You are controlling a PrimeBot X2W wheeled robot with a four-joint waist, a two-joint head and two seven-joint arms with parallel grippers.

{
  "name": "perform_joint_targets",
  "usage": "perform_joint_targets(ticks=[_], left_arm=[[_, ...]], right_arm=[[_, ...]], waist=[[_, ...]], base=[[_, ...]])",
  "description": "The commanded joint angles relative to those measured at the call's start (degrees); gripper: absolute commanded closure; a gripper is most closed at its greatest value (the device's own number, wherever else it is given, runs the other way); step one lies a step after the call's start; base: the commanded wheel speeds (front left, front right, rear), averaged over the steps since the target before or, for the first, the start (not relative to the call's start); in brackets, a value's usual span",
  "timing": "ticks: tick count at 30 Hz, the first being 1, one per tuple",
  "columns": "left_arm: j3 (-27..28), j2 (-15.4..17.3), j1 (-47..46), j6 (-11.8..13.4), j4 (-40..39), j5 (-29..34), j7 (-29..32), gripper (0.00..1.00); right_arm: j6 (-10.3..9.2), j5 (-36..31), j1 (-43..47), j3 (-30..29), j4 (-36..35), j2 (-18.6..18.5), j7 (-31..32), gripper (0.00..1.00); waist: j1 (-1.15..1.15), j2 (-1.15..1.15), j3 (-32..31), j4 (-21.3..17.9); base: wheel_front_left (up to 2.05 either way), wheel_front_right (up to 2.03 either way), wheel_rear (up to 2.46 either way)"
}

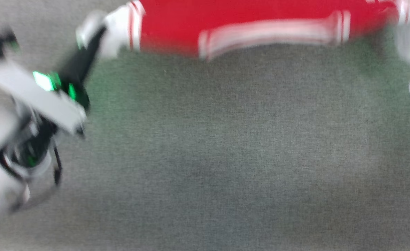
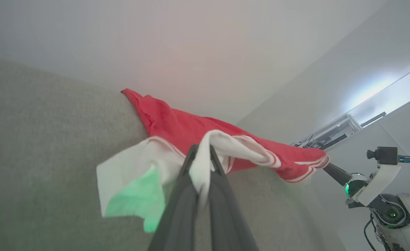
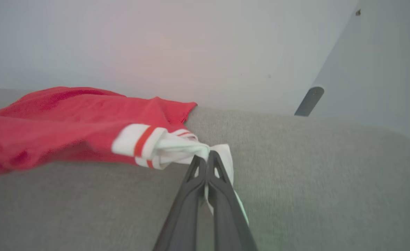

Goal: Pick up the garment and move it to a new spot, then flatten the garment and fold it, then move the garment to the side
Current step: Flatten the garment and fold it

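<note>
Ok, left to right:

1. Left gripper (image 2: 201, 150): fingers clamped on a pinch of the white left sleeve (image 2: 128, 167), with cloth wedged between them and spilling out either side. Gripping the sleeve rather than the body gives an outer corner to pull from. The green tint on the loose flap looks like spill from the arm's status light (image 1: 44, 81).
2. Garment (image 1: 225, 17): the red body spans between the two arms along the top of the head view, on the far side of the grey fabric surface (image 1: 225, 157). Wrist views show the upper body lifted off that surface near the pale wall (image 3: 156, 42), with at most its far, lower part touching down. So it's held wide and hoisted. My read is a two-point spread or carry, which fits either the move-to-new-spot step or the start of flattening; can't tell which.
3. Striped band (image 1: 271, 33): the white-and-red trim lies along the near edge of the red, slightly bowed, so the cloth isn't taut or flat yet. Can't make out the chest print, so can't tell which face is up.
4. Right sleeve (image 3: 177, 146): bunched into a rope where it's pinched, stripes twisted.
5. Right gripper (image 3: 206, 159): also closed on white sleeve cloth, fingertips nearly meeting with a thin fold between them. With a matching grip on each side, an even outward pull should take the sag out.
6. Head view is smeared, so fine detail there is unreliable. Judging by the layout, the fold isn't started.
</note>
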Motion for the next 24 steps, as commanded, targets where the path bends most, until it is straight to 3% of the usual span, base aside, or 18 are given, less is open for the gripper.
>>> perform_joint_targets(ticks=[1, 9, 15, 24], left_arm=[[0.32, 0.48, 3.6, 0.1, -1.11, -0.25, -0.52, 1.0], [4.3, -0.26, 21.22, 0.1, -5.08, 1.3, -1.22, 1.0], [6.54, 0.31, 31.32, 0.1, -8.15, 5.54, -1.18, 1.0], [7.35, 4.96, 42.83, 0.1, -13.58, 9.0, -1.16, 1.0]], right_arm=[[-0.08, 0.75, 3.6, -1.37, -3.31, -0.1, 2.05, 1.0], [-0.07, 3.73, 24.03, -6.19, -20.32, 3.14, 12.71, 1.0], [-0.07, 5.63, 34.36, -7.01, -25.56, 5.18, 16.74, 1.0], [-0.07, 6.03, 46.46, -8.98, -31.95, 7.3, 21.01, 1.0]], waist=[[0.0, 0.0, -2.62, 1.21], [0.0, 0.0, -6.08, 2.63], [0.0, 0.0, -8.29, 2.91], [0.0, 0.0, -9.98, 2.69]], base=[[0.0, 0.0, 0.0], [0.0, 0.0, 0.0], [0.0, 0.0, 0.0], [0.0, 0.0, 0.0]])
